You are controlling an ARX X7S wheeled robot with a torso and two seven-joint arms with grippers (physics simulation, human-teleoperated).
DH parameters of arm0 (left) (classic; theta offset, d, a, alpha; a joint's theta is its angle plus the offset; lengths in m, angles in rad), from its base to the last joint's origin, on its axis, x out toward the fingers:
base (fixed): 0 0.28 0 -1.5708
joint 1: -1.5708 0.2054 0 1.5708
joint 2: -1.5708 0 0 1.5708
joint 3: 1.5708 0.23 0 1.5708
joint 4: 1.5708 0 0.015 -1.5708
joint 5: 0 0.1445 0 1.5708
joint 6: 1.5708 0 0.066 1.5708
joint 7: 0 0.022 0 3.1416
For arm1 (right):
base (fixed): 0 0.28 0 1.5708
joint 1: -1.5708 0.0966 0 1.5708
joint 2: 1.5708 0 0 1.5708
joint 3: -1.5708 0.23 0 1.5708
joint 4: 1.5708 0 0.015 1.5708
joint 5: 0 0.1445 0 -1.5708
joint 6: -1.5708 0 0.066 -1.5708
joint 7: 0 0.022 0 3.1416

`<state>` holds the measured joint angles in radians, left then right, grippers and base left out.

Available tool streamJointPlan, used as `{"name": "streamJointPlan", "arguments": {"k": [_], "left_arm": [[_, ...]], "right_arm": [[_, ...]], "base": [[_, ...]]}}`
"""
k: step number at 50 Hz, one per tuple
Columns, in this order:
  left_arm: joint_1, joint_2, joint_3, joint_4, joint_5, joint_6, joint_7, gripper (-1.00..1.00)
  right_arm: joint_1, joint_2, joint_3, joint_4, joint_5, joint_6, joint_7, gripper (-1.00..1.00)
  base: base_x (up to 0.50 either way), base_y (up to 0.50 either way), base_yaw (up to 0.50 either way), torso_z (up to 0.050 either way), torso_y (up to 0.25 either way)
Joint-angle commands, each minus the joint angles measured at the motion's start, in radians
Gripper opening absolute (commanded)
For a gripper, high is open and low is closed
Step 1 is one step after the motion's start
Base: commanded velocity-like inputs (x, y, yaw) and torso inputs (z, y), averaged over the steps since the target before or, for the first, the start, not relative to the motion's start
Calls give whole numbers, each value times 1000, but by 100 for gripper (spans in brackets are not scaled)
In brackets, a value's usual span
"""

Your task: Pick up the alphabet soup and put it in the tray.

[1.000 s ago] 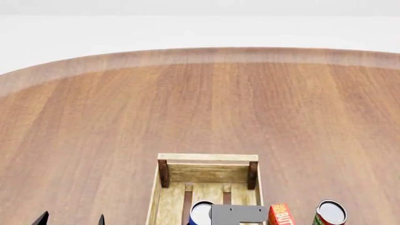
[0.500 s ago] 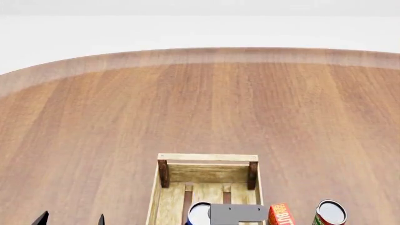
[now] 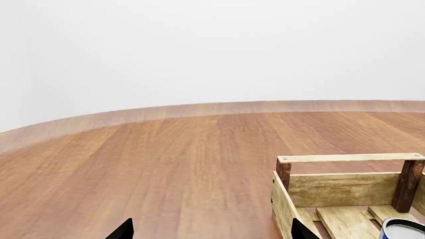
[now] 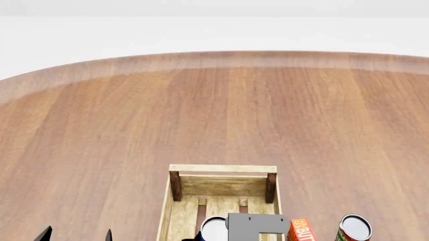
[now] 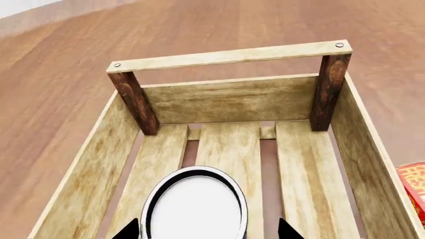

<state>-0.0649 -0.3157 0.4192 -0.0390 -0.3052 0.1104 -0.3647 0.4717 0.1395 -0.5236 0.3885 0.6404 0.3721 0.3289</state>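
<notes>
Our right pincer (image 5: 202, 231) has the soup (image 5: 194, 209) between its fingertips, which show on either side of the can's white top in the right wrist view. We judge it has let go of the can. The can stands in the tray (image 5: 229, 57), inside its walls, on the slatted floor.

The main risk we see is the withdrawal. Drifting sideways could knock the can against a side wall.

Our left pincer (image 3: 209, 230) is spread wide and empty beside the tray, over bare bench (image 4: 221, 110).

Just right of the tray stand a red box (image 4: 302, 230) and a second can (image 4: 354, 228); a careless withdrawal could clip them.
</notes>
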Motion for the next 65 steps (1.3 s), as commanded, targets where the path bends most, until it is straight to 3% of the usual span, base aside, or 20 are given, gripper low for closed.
{"name": "streamJointPlan", "arguments": {"k": [1,24,36,65], "left_arm": [[0,-2,2,1,0,2,-3,100],[-1,-5,6,3,0,10,-8,100],[5,-13,7,20,5,12,-16,100],[74,-61,14,241,37,26,-61,100]], "right_arm": [[-33,45,15,-164,32,43,51,100],[-81,132,38,-546,121,150,176,100],[-99,171,29,-679,68,113,213,100],[-147,226,7,-811,-14,37,230,100]], "base": [[0,0,0,0,0],[0,0,0,0,0],[0,0,0,0,0],[0,0,0,0,0]]}}
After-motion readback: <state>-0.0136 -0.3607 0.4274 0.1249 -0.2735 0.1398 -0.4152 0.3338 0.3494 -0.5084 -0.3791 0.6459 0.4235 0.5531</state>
